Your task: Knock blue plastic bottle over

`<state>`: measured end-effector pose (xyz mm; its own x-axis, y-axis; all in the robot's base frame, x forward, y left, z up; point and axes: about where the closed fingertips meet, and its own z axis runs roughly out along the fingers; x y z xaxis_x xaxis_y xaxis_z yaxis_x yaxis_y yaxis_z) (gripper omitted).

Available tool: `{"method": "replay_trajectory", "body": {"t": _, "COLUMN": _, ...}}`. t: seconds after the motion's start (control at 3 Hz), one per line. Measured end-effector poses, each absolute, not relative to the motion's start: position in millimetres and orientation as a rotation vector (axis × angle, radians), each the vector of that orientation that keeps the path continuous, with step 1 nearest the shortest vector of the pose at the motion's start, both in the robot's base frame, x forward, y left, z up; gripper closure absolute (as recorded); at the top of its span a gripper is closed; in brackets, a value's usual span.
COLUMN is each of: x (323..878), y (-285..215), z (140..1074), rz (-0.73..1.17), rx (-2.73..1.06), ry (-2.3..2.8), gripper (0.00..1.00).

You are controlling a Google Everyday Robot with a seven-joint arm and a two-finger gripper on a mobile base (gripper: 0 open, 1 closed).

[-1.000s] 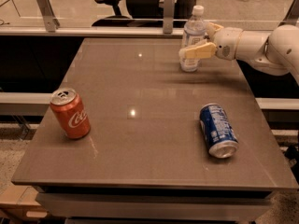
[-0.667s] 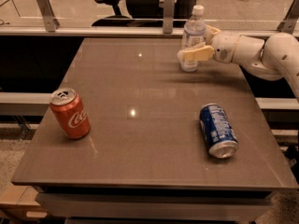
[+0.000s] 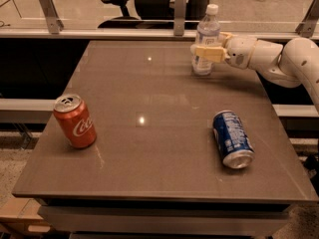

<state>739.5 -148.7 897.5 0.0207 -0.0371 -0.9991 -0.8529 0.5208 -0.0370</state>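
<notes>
Bottle point(image 3: 207, 30) stands upright at 1 o'clock on the table point(image 3: 149, 153), near the far edge. It looks light, thin-walled and slick, tall for its narrow base, so a sideways push high on the body, just under the cap, should tip it more readily than one low down. The gripper point(image 3: 203, 50) sits against its mid-body, reaching in from 3 o'clock; whether it is clenched on the bottle or loose I cannot tell. A red can point(image 3: 75, 121) stands at 8 o'clock and a blue can point(image 3: 232, 139) lies at 4 o'clock, both well apart.
</notes>
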Motion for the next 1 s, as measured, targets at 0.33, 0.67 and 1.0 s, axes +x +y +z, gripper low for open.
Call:
{"method": "replay_trajectory", "body": {"t": 0.33, "x": 739.7, "y": -150.3, "z": 897.7, "rz": 0.763, "rx": -0.833, "ry": 1.418, "gripper": 0.64}}
{"method": "replay_trajectory", "body": {"t": 0.67, "x": 738.6, "y": -151.7, "z": 899.5, "rz": 0.731, "rx": -0.864, "ry": 1.459, "gripper": 0.88}}
{"method": "replay_trajectory", "body": {"t": 1.0, "x": 732.5, "y": -164.4, "z": 904.8, "rz": 0.667, "rx": -0.901, "ry": 1.523, "gripper": 1.0}}
